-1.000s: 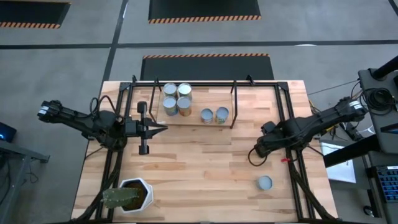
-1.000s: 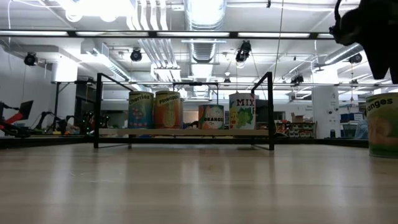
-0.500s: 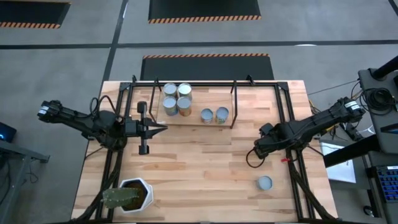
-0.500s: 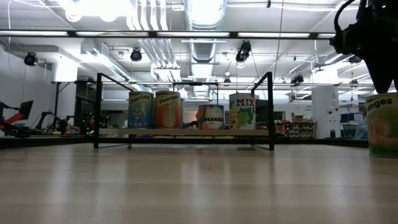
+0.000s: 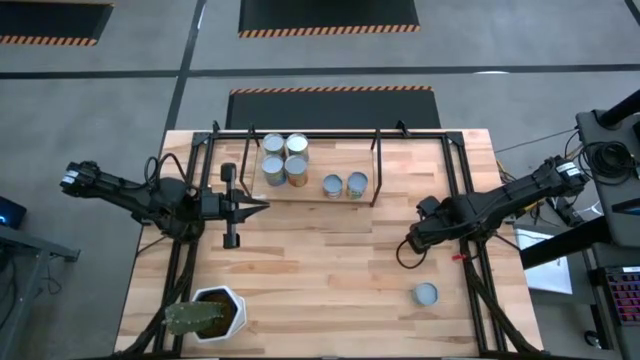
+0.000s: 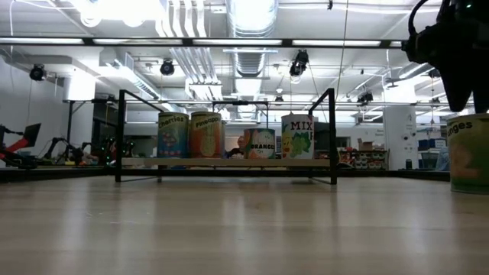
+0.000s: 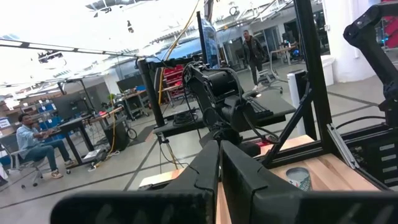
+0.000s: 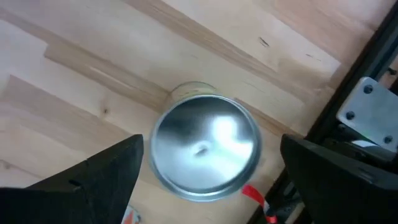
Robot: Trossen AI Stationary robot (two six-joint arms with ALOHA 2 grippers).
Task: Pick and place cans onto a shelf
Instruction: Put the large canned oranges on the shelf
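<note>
- Six cans stand on the shelf, at 12 o'clock on the tabletop.
- One can left, loose at 4 o'clock.
- Right hand wide open, empty, touching nothing; wrist view looks straight down onto that can's lid.
- Left hand closed, empty, parked at 9 o'clock.

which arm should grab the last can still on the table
The right. The right gripper is open, and its wrist view looks straight down on the loose can between its fingers. The left gripper is shut, waiting on the table's left side near the shelf.
</note>
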